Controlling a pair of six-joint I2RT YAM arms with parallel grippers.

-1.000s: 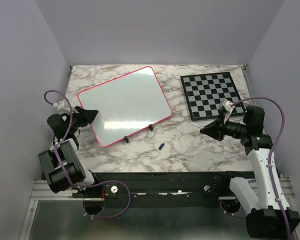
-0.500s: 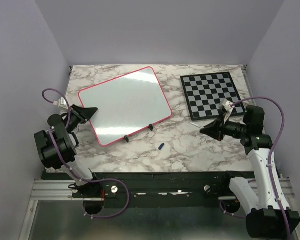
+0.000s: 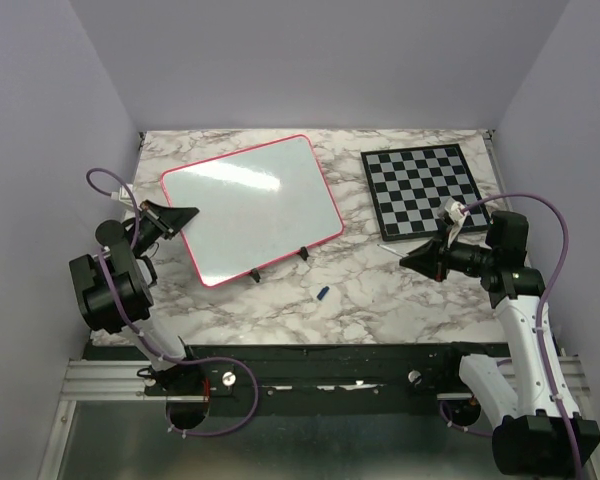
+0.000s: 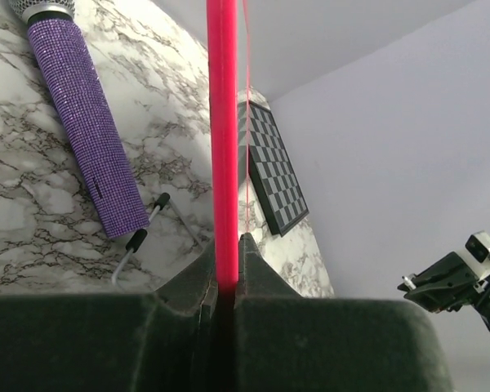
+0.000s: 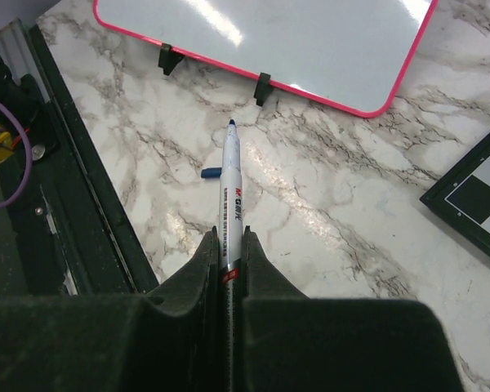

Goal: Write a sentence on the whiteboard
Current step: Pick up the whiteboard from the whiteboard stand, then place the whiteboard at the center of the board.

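The right gripper [image 5: 229, 245] has its fingers shut tight on one marker [image 5: 229, 184], with the tip pointing at the board. One blue cap [image 5: 212, 172] lies near it on the marble table [image 3: 380, 290]. The left gripper [image 4: 227, 257] pinches the pink rim of the one whiteboard [image 3: 250, 200]. The board is plain white and sits on the table's left side, with two black clips [image 5: 264, 88] on its near edge. Only the left wrist camera shows one sparkly purple microphone [image 4: 86, 131]. Far right is one chessboard [image 3: 423, 188].
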